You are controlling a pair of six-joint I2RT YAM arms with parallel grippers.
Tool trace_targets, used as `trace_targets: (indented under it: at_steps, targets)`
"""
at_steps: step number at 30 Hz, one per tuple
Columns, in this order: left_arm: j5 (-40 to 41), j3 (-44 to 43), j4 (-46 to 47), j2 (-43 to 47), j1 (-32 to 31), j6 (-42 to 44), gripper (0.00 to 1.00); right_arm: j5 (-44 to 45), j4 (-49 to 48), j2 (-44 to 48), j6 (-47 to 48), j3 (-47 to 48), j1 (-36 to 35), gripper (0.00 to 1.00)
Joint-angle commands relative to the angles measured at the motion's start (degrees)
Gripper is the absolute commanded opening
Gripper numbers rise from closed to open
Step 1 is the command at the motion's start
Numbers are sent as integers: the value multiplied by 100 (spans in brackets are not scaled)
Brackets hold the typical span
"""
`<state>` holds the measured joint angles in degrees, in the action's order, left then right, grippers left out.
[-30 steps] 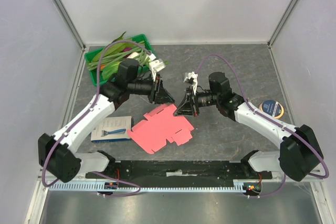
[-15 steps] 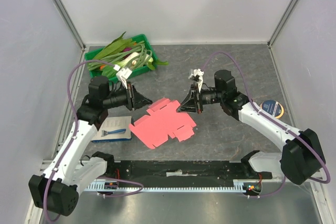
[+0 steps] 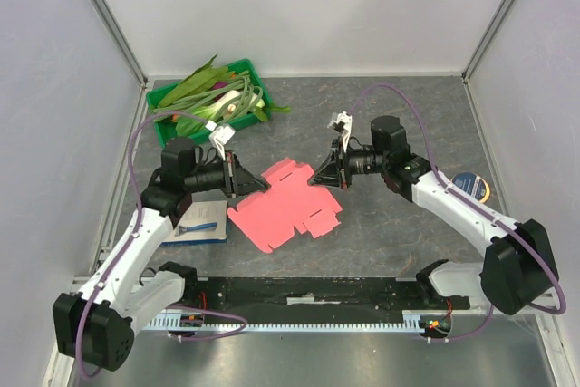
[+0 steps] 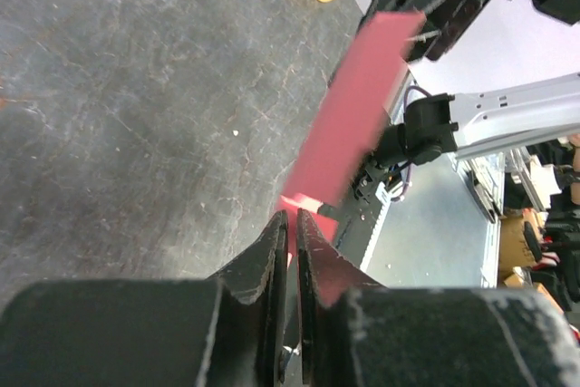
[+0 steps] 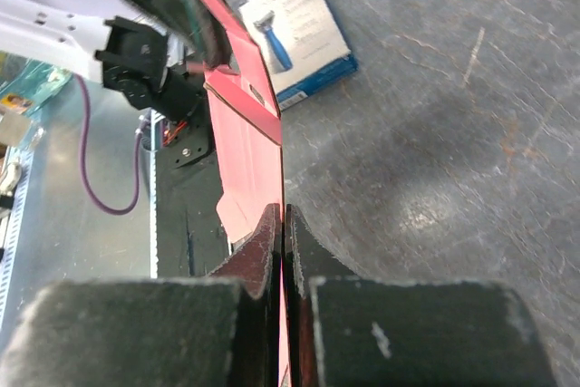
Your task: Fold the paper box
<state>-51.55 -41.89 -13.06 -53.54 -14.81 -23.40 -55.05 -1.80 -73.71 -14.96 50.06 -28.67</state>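
Pinching paper box (image 3: 285,210) at left edge with left gripper (image 3: 263,186), jaws narrow; clamping far-right flap with right gripper (image 3: 318,176), jaws tight. Spanning jaw to jaw over table (image 3: 408,115), long axis running left-right.

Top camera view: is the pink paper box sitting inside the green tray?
No, the paper box is out at the middle of the table, apart from the green tray at the far left corner.
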Motion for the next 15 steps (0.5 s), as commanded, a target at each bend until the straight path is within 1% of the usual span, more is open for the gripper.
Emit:
trace_targets:
  at_steps: [1,2,3,4,5,6,7,8,10,11,12,14,15]
  targets:
    - [-93,504,915,-51,-259,-621,13,871,916,-169,282,583,1,0]
    - [-31,637,1137,-69,-355,-727,13,1073,1154,-205,483,749,-16,0]
    - [230,777,1287,-86,-400,-971,13,1266,1652,-231,625,829,-60,0]
    - [346,1101,1671,-174,-444,-1095,13,1721,1883,-310,748,917,-147,0]
    - [469,1278,2258,-270,-531,-1227,14,1899,2051,-354,836,1013,-192,0]
    - [731,1436,2586,-376,-567,-1481,14,2040,2296,-415,959,1040,-201,0]
    - [786,1699,2876,-490,-576,-1605,15,2320,2377,-555,1003,1058,-227,0]
    - [839,1815,3471,-778,-619,-1711,15,2471,2438,-626,1039,1093,-253,0]
    - [1181,2017,3722,-930,-637,-1782,15,2840,2684,-881,1240,1137,-376,0]
    - [1295,2079,3888,-878,-646,-1774,15,3251,2790,-986,1293,1250,-403,0]
    - [1575,2123,3907,-799,-637,-1756,19,3429,2999,-1231,1407,1330,-455,0]
    - [1823,2124,3873,-571,-637,-1660,26,3902,3264,-1469,1452,1584,-491,0]
    - [1972,2054,3742,-561,-646,-1529,36,4018,3300,-1662,1452,1646,-552,0]
